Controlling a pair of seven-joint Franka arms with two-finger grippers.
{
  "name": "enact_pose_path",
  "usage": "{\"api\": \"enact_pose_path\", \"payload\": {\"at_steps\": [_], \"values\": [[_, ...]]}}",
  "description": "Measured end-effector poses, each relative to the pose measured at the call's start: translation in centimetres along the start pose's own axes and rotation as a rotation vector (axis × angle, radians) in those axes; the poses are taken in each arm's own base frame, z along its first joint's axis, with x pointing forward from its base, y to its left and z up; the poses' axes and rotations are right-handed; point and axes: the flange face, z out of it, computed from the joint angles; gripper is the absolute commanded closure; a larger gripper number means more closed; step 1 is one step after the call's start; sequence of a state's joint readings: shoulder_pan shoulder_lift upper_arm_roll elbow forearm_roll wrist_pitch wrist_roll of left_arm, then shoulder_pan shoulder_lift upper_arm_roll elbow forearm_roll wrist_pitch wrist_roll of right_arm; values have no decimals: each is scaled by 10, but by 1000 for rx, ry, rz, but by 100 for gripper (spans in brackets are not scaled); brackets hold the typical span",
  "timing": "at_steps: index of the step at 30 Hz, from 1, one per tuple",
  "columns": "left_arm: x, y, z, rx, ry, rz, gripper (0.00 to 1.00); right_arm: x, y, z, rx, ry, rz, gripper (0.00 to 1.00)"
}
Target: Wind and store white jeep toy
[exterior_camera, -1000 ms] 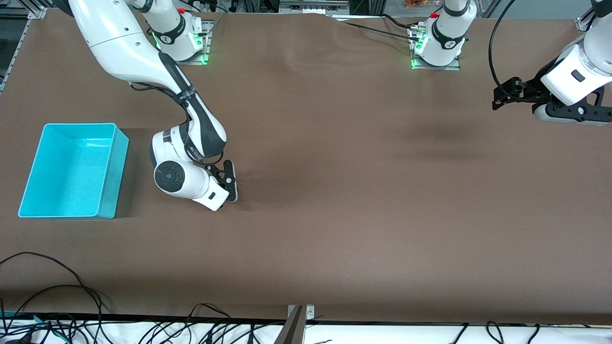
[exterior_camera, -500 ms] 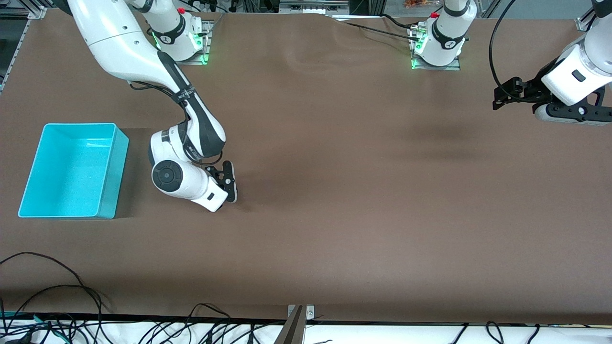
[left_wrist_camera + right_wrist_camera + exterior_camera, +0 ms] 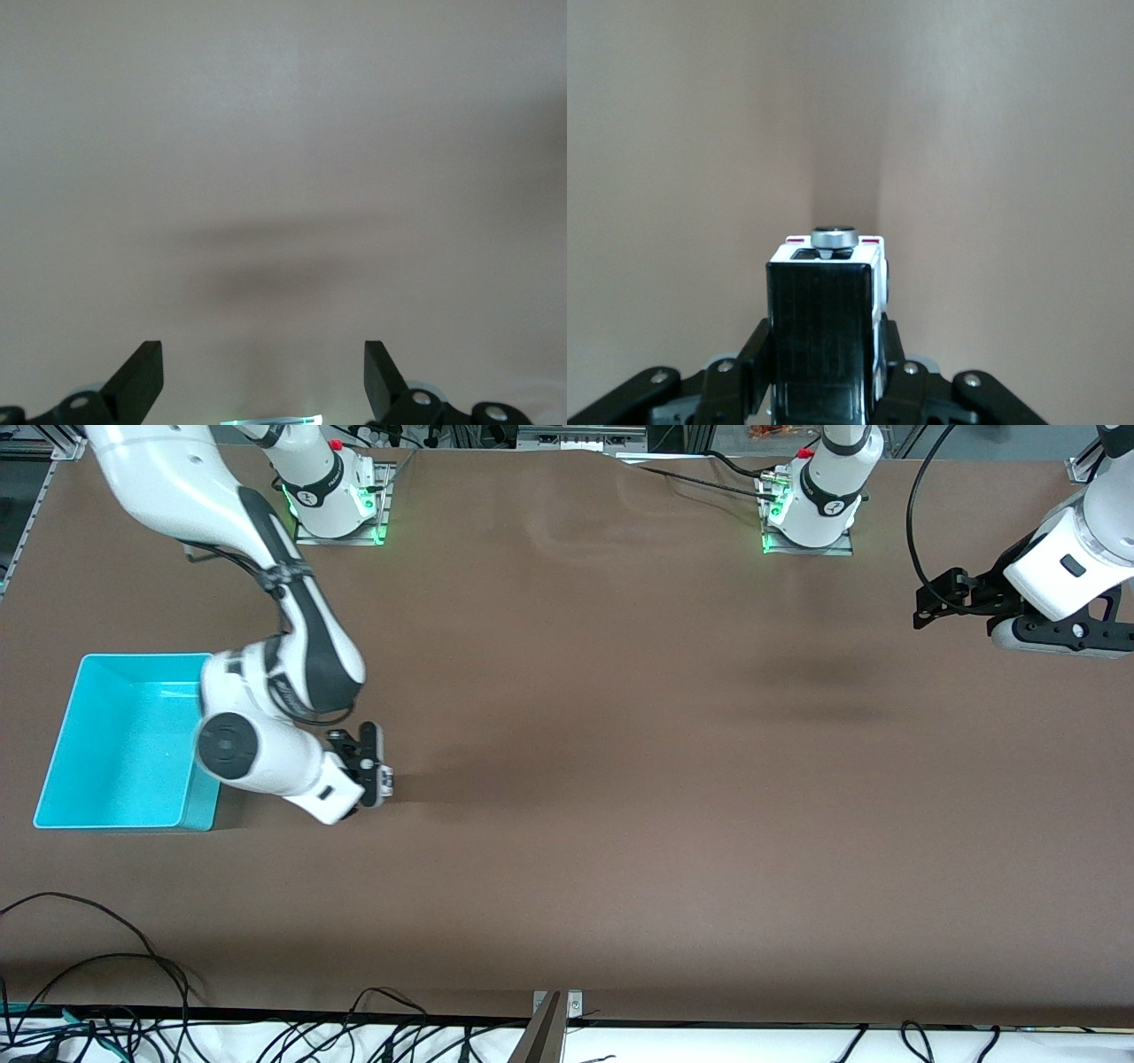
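**A:** Start close in. What does the right wrist view give you?

**B:** The white jeep toy (image 3: 824, 328), pinched between the two black fingers (image 3: 757, 350) of the right gripper (image 3: 824, 376). Its black roof faces the camera, glossy and boxy, with white bodywork along the edges, two small red marks at the end away from the gripper, and a round grey spare wheel mounted there.

**A:** And from the front camera?

**B:** The toy (image 3: 386, 781) is only a small white speck at the tip of the right gripper (image 3: 379, 775), well above the table (image 3: 620, 824). The turquoise bin (image 3: 66, 735) sits toward that arm's end of the table, close to the gripper, with the arm's wrist overlapping its wall.

**A:** The surface?

**B:** Plain brown covering with soft shadows. Black cables (image 3: 106, 957) trail along the edge nearest the front camera, and green lights glow at both arm bases.

**A:** The other arm?

**B:** It waits. The left gripper (image 3: 930, 602) hangs over its own end of the table, well apart from the toy. The left wrist view shows its state: the left gripper (image 3: 264, 381) has its fingers spread wide over bare brown surface.
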State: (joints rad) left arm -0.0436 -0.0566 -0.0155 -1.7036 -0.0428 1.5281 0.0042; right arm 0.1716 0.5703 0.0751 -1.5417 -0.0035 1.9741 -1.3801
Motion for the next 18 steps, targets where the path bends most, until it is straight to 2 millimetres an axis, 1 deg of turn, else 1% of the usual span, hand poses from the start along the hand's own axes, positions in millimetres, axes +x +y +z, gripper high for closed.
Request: {"api": "enact_pose_path", "payload": {"at_steps": [1, 4, 12, 16, 18], "values": [[0, 0, 0, 0, 0, 0, 0, -5, -2, -5, 6, -3, 6, 71], [0, 0, 0, 0, 0, 0, 0, -25, -10, -28, 34, -17, 32, 71], [0, -4, 0, -1, 0, -7, 0, -66, -33, -81, 63, -41, 50, 71], [0, -5, 0, -1, 0, -9, 0, -91, -44, -97, 71, -48, 35, 71], [0, -5, 0, -1, 0, -8, 0, -110, -51, -105, 78, -51, 26, 71]]}}
